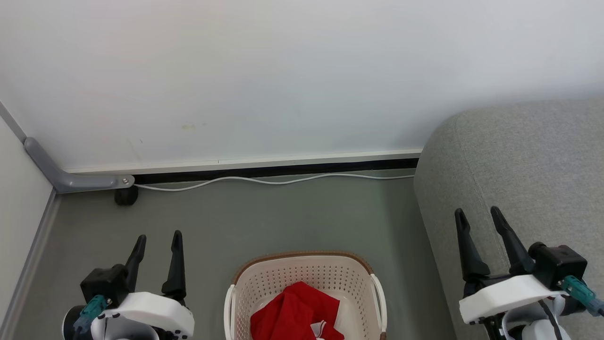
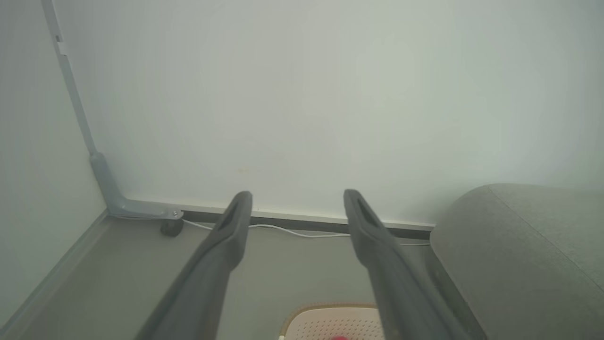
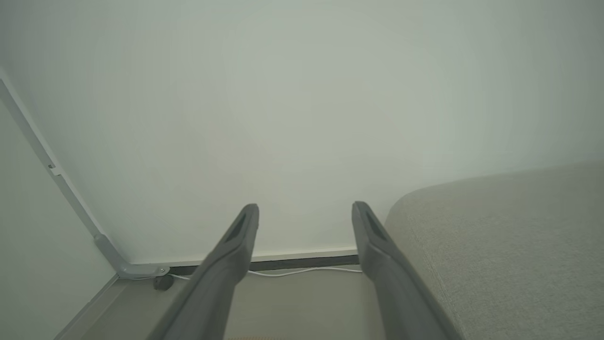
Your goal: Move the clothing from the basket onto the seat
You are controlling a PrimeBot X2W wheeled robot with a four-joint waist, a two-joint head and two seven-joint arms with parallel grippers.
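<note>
grey floor (image 1: 283, 217) carries the basket (image 1: 302, 274), the seat (image 1: 519, 179) and a white cable (image 1: 273, 182) along the wall

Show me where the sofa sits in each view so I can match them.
Head view: sofa along the right edge.
Left wrist view: sofa at lower right.
Right wrist view: sofa at lower right, larger.
Shared landmark: white cable along the wall's foot, left of the sofa.

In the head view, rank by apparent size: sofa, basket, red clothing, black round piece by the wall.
sofa
basket
red clothing
black round piece
The first three run off frame.
</note>
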